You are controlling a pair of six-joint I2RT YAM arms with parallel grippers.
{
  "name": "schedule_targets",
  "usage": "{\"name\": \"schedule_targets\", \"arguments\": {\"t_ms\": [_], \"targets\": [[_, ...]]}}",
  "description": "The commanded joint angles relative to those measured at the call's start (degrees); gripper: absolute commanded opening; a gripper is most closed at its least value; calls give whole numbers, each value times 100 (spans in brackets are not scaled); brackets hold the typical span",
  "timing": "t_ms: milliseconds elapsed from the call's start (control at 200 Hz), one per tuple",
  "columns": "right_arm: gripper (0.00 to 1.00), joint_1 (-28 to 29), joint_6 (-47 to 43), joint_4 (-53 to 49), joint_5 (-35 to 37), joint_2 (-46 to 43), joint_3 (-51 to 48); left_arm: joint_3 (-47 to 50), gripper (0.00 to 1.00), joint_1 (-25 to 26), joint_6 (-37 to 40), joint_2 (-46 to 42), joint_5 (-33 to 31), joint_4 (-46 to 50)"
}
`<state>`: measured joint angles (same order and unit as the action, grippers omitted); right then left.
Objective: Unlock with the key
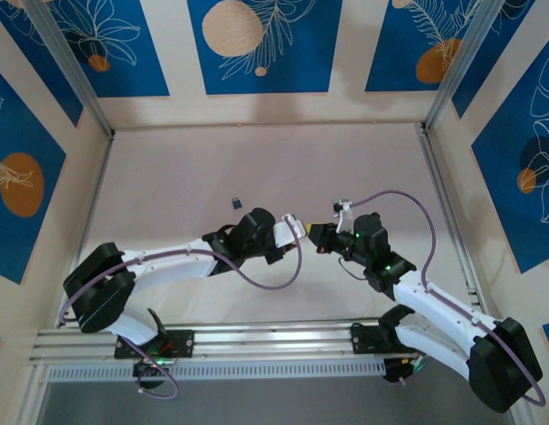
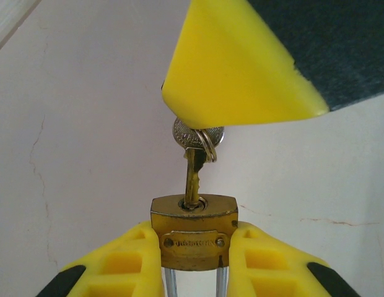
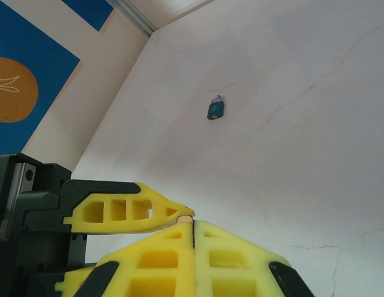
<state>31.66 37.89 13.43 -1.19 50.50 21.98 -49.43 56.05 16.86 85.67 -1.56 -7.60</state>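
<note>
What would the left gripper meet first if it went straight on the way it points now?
The key standing in the brass padlock held by the left gripper points straight at the yellow fingers of the right gripper, which pinch the key's head. Those come first, seemingly close; depth is unclear.

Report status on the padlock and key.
Left tool clamps brass padlock. Right tool pinches key, seated in keyhole. Blue padlock lies apart, not in way.

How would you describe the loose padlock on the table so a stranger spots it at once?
Take the pale table, then the left gripper near its middle; the teal padlock lies just beyond it, toward the back wall. It is small, dark and loose, unlike the brass padlock clamped in that gripper with a key inserted.
</note>
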Motion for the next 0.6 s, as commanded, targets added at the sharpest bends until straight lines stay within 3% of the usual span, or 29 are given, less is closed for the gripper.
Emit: {"name": "schedule_targets", "arguments": {"t_ms": [0, 595], "targets": [[0, 86, -8, -238, 31, -129, -90, -94, 14, 55, -65, -160, 58, -437], [0, 59, -27, -198, -50, 6, 60, -102, 14, 55, -51, -101, 164, -405]]}}
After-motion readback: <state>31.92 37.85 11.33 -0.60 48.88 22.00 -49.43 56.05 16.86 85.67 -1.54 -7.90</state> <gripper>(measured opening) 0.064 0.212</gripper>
